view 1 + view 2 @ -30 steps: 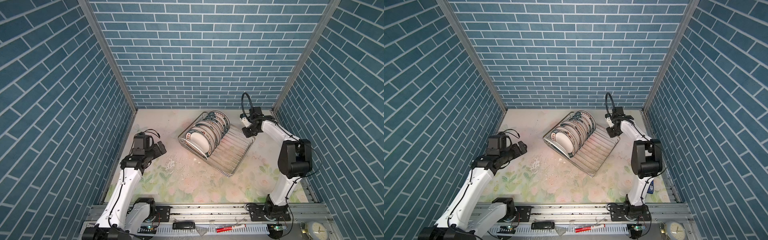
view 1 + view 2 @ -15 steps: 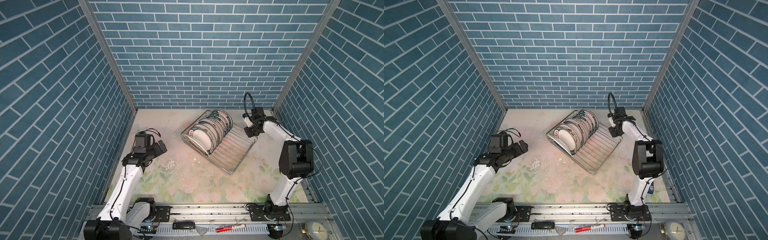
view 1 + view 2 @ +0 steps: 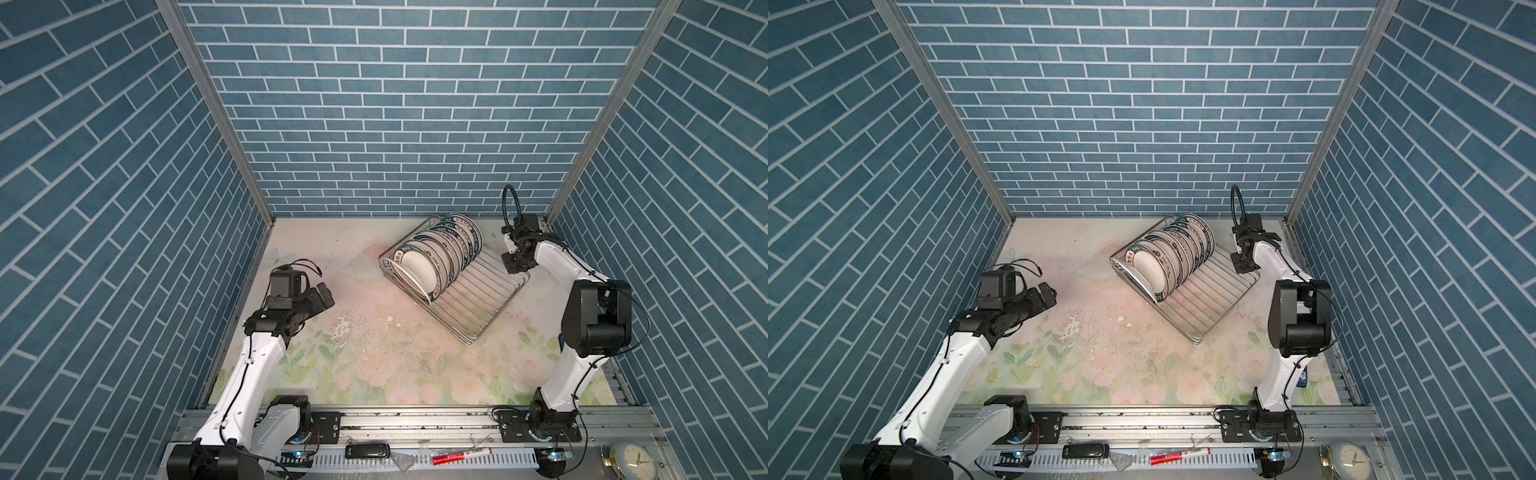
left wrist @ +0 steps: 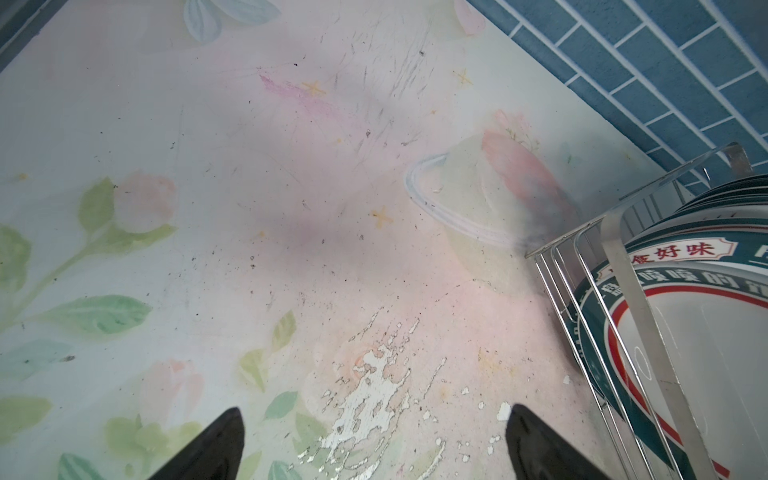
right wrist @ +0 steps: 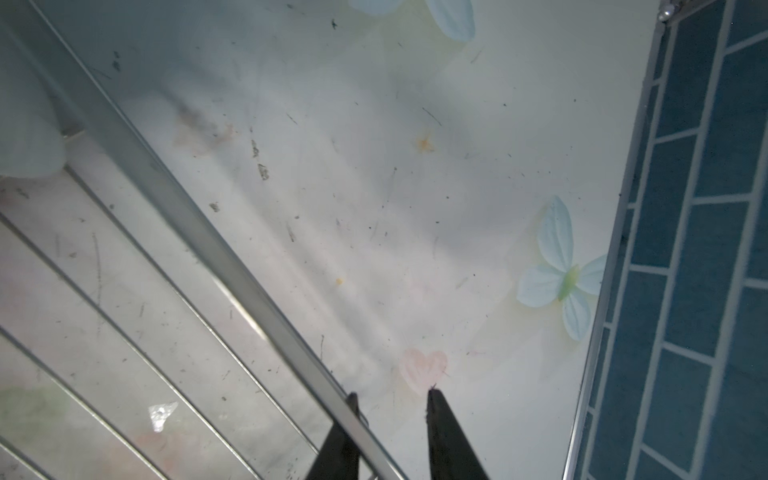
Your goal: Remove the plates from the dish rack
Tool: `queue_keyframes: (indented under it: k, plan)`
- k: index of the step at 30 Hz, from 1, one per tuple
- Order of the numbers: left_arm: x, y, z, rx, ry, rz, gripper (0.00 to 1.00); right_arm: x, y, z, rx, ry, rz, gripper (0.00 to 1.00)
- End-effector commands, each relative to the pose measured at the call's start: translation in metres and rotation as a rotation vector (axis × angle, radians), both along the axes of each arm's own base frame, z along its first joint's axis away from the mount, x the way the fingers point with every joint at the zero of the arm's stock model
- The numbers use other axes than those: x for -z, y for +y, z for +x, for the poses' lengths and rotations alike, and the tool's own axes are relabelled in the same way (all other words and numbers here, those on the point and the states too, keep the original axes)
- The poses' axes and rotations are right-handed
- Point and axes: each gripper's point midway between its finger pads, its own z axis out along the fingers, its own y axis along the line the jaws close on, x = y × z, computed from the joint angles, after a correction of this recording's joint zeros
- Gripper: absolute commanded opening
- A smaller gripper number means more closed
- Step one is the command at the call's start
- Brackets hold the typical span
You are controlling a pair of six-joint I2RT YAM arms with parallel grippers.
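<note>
The plates [image 3: 436, 262], white with dark green lettered rims, are packed on edge at the upper-left end of the dish rack [image 3: 484, 309], right of centre in a top view. Its rim is straddled by the narrowly parted right end effector [image 5: 392, 395]; if it were snagged on withdrawal, the row could be tipped. The left end effector [image 4: 374, 409] is held wide and empty.

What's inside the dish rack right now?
A row of plates stands on edge at one end of the dish rack; the remaining wire slots are bare. Only the front plate shows its face; those behind overlap, so their centres and exact count are hidden.
</note>
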Motion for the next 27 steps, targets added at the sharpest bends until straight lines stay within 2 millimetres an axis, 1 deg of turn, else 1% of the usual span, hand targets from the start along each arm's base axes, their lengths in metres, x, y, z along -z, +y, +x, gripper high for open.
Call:
queue_keyframes:
  k: [1,4,9,21,27]
  plan:
    - [0.002,0.001,-0.004,0.006,0.002,0.003,0.99,0.033,-0.039,-0.032,0.14,0.153,-0.095,0.31]
    - [0.002,0.0,-0.004,0.011,0.005,0.0,0.99,0.03,-0.045,-0.032,0.162,0.148,-0.109,0.35]
    - [0.003,0.0,-0.006,0.014,0.008,0.002,0.99,0.028,-0.055,-0.034,0.181,0.144,-0.132,0.37]
    - [0.003,-0.001,-0.009,0.017,0.011,-0.001,0.99,0.026,-0.075,-0.034,0.266,0.145,-0.116,0.38]
    - [0.002,-0.002,-0.008,0.018,0.005,-0.011,0.99,0.026,-0.086,-0.038,0.312,0.149,-0.099,0.38]
